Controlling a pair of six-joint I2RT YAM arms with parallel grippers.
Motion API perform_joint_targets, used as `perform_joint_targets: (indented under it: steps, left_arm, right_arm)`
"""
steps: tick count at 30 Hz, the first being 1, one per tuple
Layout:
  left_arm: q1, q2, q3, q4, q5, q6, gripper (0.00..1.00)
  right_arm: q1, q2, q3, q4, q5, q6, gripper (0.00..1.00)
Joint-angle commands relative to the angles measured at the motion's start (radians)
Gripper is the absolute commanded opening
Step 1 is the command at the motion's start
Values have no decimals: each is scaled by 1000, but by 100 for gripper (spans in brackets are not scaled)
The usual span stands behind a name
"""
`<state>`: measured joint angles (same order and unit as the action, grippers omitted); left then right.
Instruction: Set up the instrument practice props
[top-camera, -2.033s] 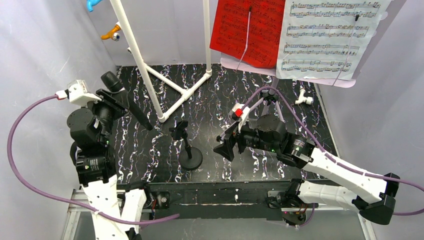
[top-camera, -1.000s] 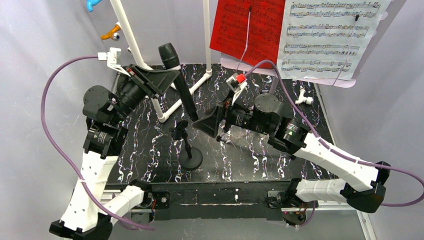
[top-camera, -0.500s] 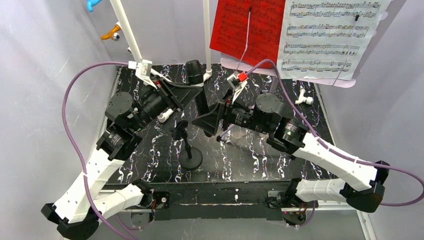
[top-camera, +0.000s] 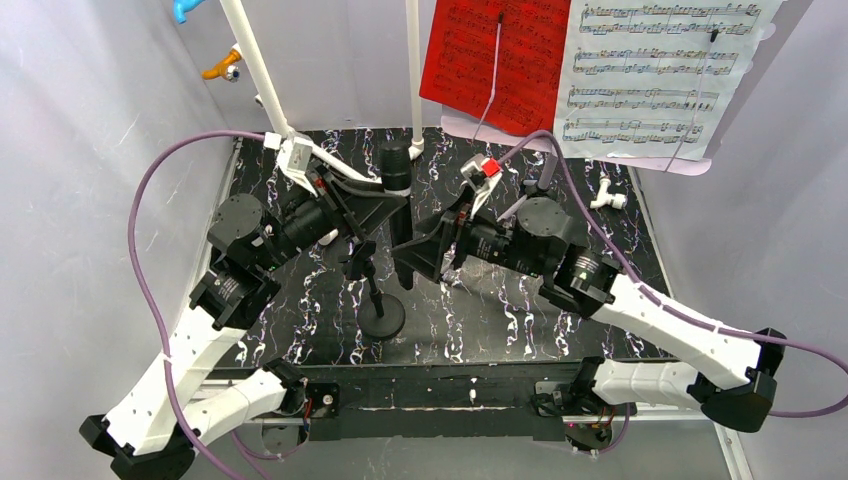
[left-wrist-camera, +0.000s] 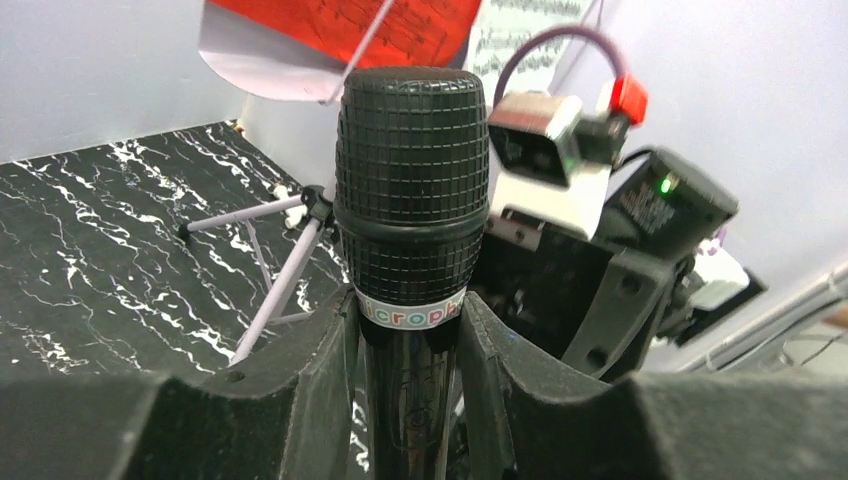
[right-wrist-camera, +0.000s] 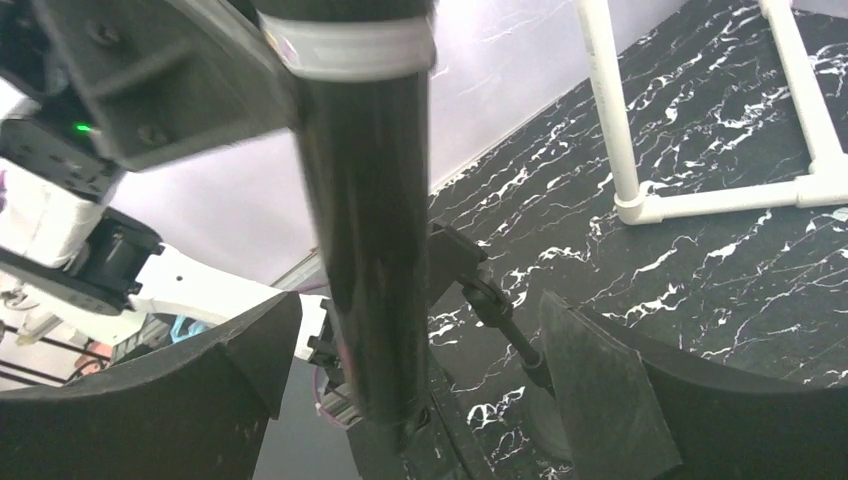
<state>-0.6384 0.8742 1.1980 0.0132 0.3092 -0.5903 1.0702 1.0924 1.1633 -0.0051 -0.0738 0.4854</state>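
Observation:
A black microphone (top-camera: 397, 190) stands nearly upright above the mat, and my left gripper (top-camera: 390, 206) is shut on its handle just under the head. In the left wrist view the microphone (left-wrist-camera: 412, 190) rises between the fingers (left-wrist-camera: 318, 352) of my left gripper (left-wrist-camera: 408, 325). My right gripper (top-camera: 408, 262) is open, its jaws on either side of the microphone's lower end (right-wrist-camera: 365, 250) without touching it. The round-base mic stand (top-camera: 381, 316) stands just below, its clip (right-wrist-camera: 458, 268) empty. The lilac music stand (top-camera: 590, 158) at the back right carries the red sheet (top-camera: 495, 60) and the white sheet (top-camera: 660, 75).
The white PVC pipe frame (top-camera: 300, 150) stands at the back left, close behind my left gripper. A small white piece (top-camera: 607, 198) lies at the right edge of the black marbled mat (top-camera: 500, 310). Blue (top-camera: 186, 8) and orange (top-camera: 222, 68) items hang on the left wall.
My left arm has swung right and forward with the microphone, bringing it upright over the mic stand. My right gripper has shifted left, so its jaws now flank the microphone's lower end.

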Motion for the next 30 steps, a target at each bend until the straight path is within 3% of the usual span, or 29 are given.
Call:
perform_joint_targets:
  steps: [1,5,9,14,19,23,27,30]
  left_arm:
    - [-4,-71,-57,7,168,124,0]
    - [-4,-70,-80,7,376,139,0]
    - [-4,-16,-68,23,476,50,0]
    - [-16,0,-78,23,486,12,0]
    - [-38,-4,-96,24,478,11,0]
    - [-57,2,-99,24,495,19,0]
    - [-61,-5,-104,23,487,28,0]
    - [-61,-5,-105,23,483,30,0]
  right_arm:
    - [5,-90,69,23,-47,-28,98]
    - [5,-169,98,7,30,3,98]
    - [5,-154,114,-14,53,35,98]
    - [5,-133,114,-4,20,74,98]
    - [5,-121,81,25,3,104,85]
    - [5,-112,53,43,11,115,84]
    - [5,-102,39,65,10,122,73]
    - [5,-96,25,84,0,129,71]
